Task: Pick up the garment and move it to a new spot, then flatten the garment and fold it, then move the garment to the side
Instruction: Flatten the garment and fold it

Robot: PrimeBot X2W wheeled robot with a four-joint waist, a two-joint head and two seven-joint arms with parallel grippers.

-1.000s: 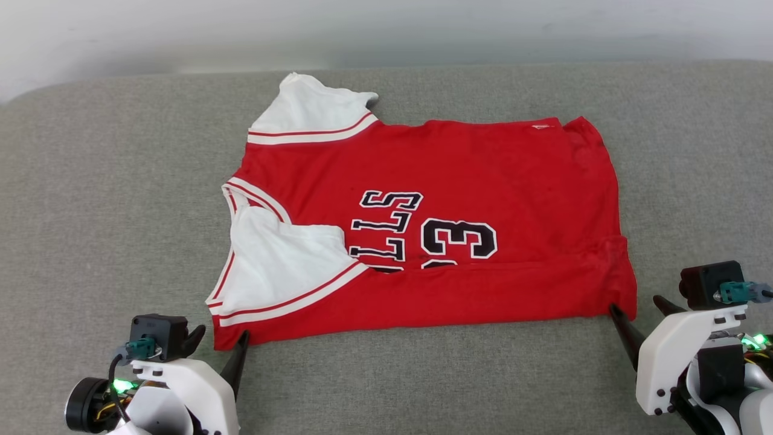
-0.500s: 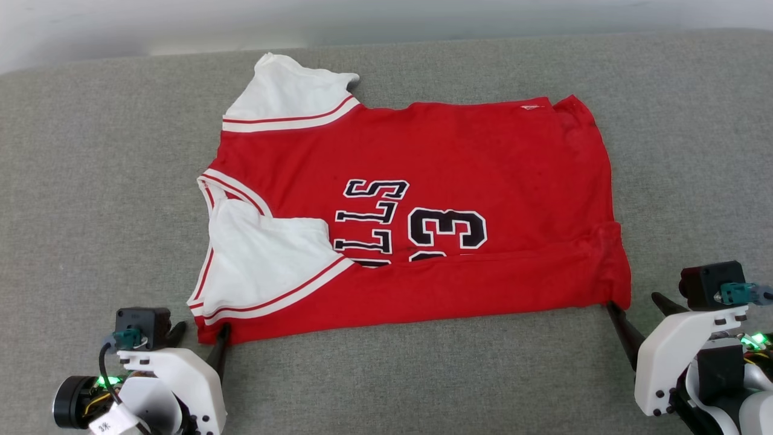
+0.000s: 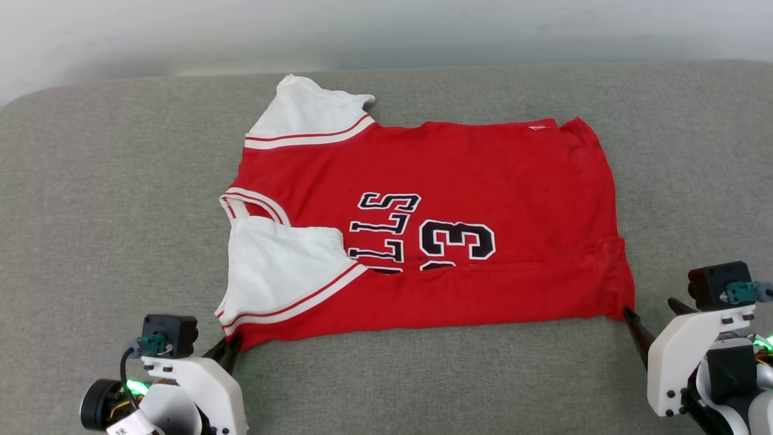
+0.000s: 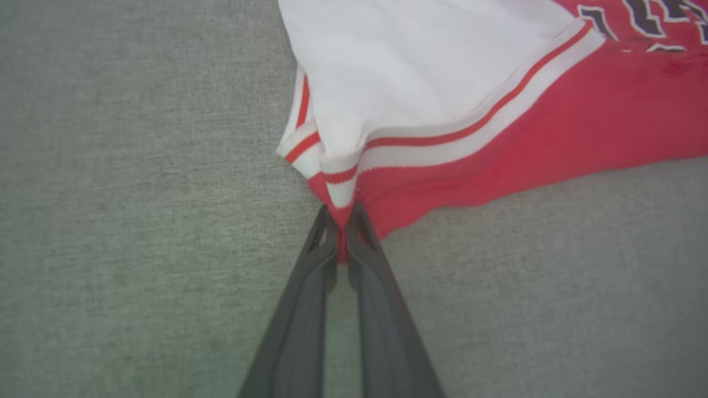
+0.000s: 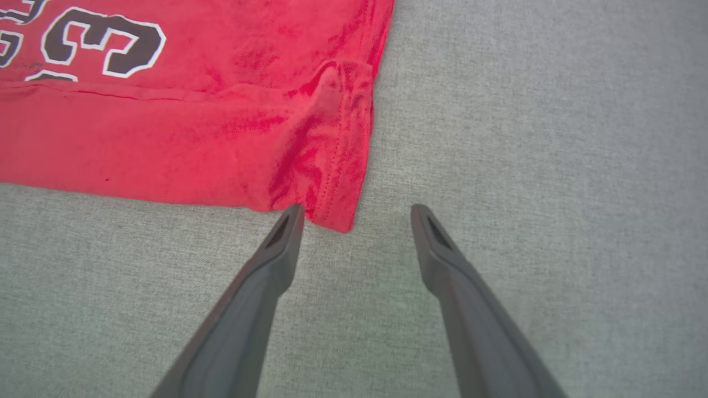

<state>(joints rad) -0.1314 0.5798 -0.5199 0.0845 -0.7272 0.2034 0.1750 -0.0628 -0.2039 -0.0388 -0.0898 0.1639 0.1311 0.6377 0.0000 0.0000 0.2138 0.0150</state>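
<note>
The garment (image 3: 459,181), a red shirt with white sleeves and black lettering, lies spread sideways on the grey cushion, its near long edge folded over. My left gripper (image 3: 228,353) is shut on its near-left corner, where red hem meets striped sleeve trim; the left wrist view shows the garment (image 4: 498,121) pinched between my left gripper (image 4: 343,221) tips. My right gripper (image 3: 652,308) stands open at the near-right corner. In the right wrist view the garment's (image 5: 193,132) corner tip lies just inside the left finger of my right gripper (image 5: 357,213), touching the cushion.
The grey fabric cushion (image 3: 96,199) spreads wide on all sides of the shirt. A pale wall (image 3: 386,30) runs behind its far edge.
My left gripper has closed on the garment's near-left corner, having stood open beside it before. The head camera's picture shifted and came back. My right gripper stays open at the right corner.
</note>
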